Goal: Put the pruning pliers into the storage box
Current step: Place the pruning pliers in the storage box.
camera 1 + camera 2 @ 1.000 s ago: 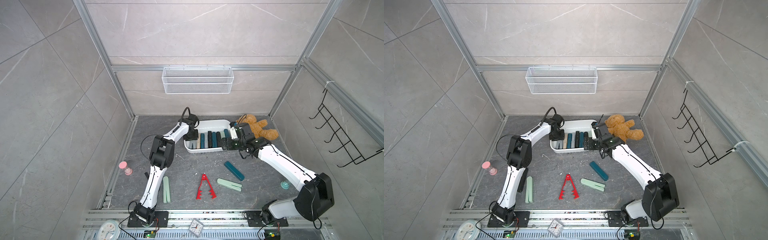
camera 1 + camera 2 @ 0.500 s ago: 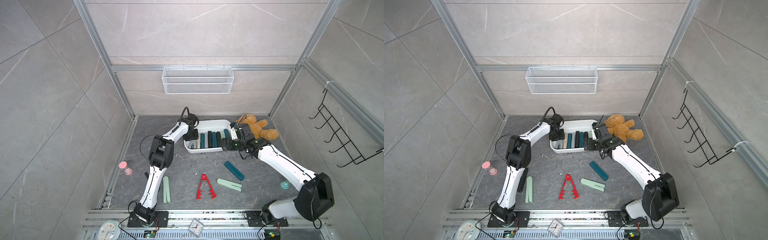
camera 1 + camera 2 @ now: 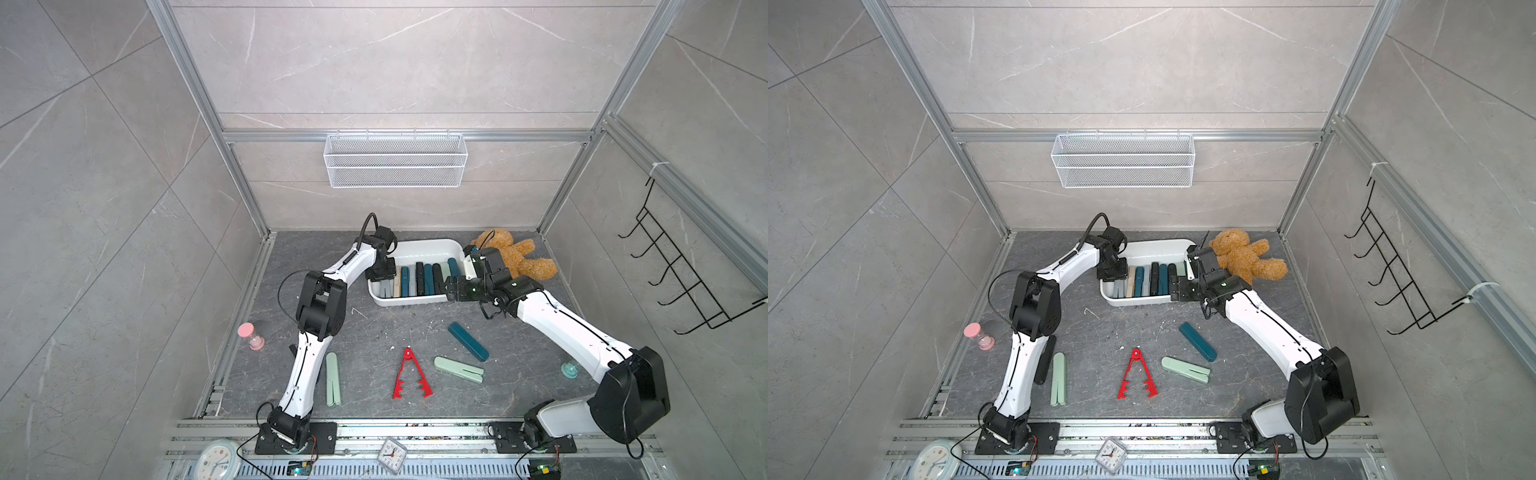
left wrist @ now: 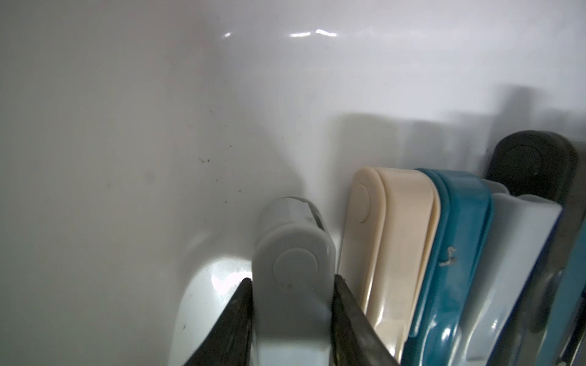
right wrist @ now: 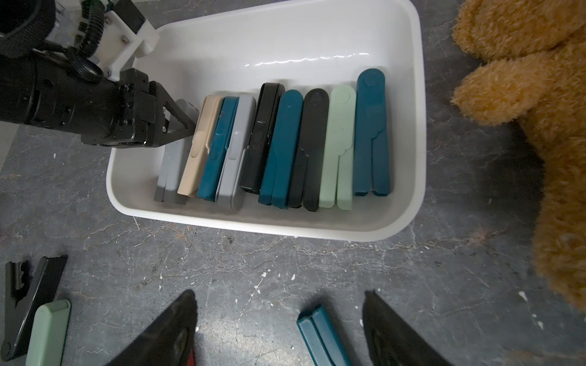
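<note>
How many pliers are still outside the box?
5: mint pliers and black pliers by the left arm; red pliers, second mint pliers, teal pliers mid-floor. More may hide under arms.

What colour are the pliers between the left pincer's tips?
The pliers are grey, clearest in the left wrist view.

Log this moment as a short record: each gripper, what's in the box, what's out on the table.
left gripper: inside the storage box, closed on the grey pliers at the row's end
right gripper: open, empty, above the table beside the box
in box: nine pliers in a row
on table: red pliers, dark teal pliers, mint pliers, second mint pliers, black pliers
nearby: teddy bear beside the box
</note>
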You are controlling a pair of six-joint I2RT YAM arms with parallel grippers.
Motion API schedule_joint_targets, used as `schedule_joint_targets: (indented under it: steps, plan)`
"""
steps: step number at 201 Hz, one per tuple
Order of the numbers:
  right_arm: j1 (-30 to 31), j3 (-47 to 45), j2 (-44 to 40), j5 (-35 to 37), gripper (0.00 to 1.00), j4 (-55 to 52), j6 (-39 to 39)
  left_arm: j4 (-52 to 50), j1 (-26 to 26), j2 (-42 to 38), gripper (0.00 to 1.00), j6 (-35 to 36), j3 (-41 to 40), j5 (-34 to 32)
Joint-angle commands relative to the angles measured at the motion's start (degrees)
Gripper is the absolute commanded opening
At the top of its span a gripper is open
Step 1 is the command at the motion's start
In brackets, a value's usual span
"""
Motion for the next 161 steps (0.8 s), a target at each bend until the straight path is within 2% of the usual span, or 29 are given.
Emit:
schedule_joint_targets:
  steps: [1, 19, 32, 72, 113, 135, 161]
  plan:
    - [-0.3, -0.6, -1.6, 1.1, 0.83, -0.8, 0.2, -2.2, 0.2, 1.5, 0.25, 0.7, 1.1, -0.7]
    - [-0.3, -0.7, -1.7, 1.2, 0.83, -0.7, 0.2, -2.2, 0.3, 1.4, 0.08, 0.5, 1.2, -0.3]
    - [-0.4, -1.0, -1.7, 1.1, 0.83, -0.6, 0.4, -2.2, 0.3, 1.1, 0.0, 0.4, 1.2, 0.2]
    - [-0.5, -1.6, -0.8, 1.4, 0.83, 0.0, 0.9, 0.9, 0.9, -1.5, 0.0, -1.2, -1.7, 3.3]
    - [-0.8, -1.8, 0.3, 2.0, 0.83, 0.2, 1.0, 2.0, 0.9, -2.0, 0.0, -2.4, -1.3, 5.7]
    - [-1.1, -2.1, 0.2, 2.1, 0.83, 0.4, 1.3, 2.9, 0.9, -1.5, 0.1, -3.5, -1.1, 7.4]
    - [-1.3, -2.6, -0.1, 2.1, 0.83, 0.5, 1.6, 2.1, 0.9, -1.1, 0.25, -3.7, -0.6, 5.6]
